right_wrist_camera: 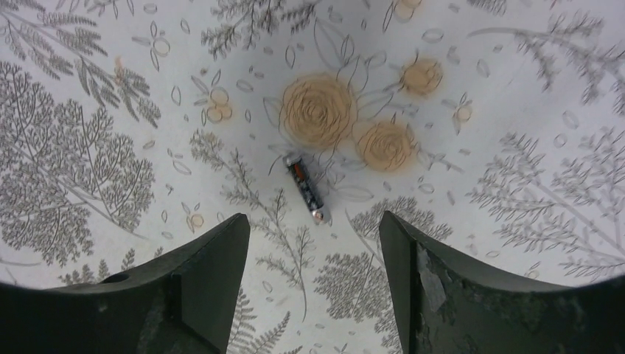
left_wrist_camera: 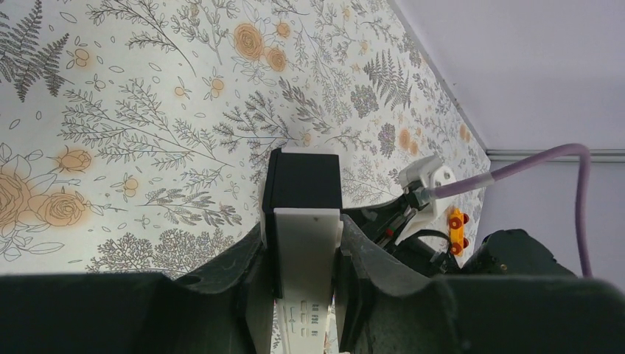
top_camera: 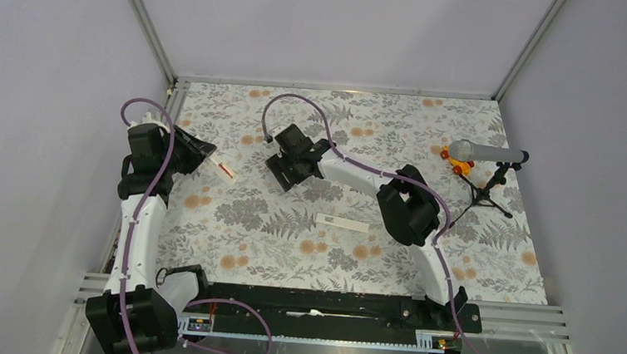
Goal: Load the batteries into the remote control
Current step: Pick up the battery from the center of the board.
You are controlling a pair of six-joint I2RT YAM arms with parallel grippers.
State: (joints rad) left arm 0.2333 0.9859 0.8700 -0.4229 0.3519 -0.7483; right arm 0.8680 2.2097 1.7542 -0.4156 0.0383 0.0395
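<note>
Flower-and-fern print is covering the whole desk (top_camera: 289, 242), and plain pale walls (top_camera: 337, 29) are closing it in on three sides.

On the overhead view I am seeing the left fingers (top_camera: 202, 153) at the left of the frame, clenched on the remote control (top_camera: 221, 169). It is sticking out of them toward the middle of the desk. The left wrist camera is giving me the same grip up close. The white body is sitting squeezed between both fingers, and the dark end section is pointing away from the lens over the printed surface. I cannot tell whether that end is touching the desk.

The right fingers (top_camera: 285, 171) are hanging just above the centre of the overhead frame, spread apart and gripping nothing. Through the right wrist camera I am looking at one battery (right_wrist_camera: 306, 189) lying slanted on the desk beside two orange roses, just beyond the gap between the fingertips and touching neither.

A thin white cover strip (top_camera: 344, 222) is lying flat below centre, well apart from the left arm. At the right edge a grey microphone (top_camera: 483, 151) is resting on its stand (top_camera: 489, 193), with an orange-and-yellow toy piece (top_camera: 459, 163) just beside it.
</note>
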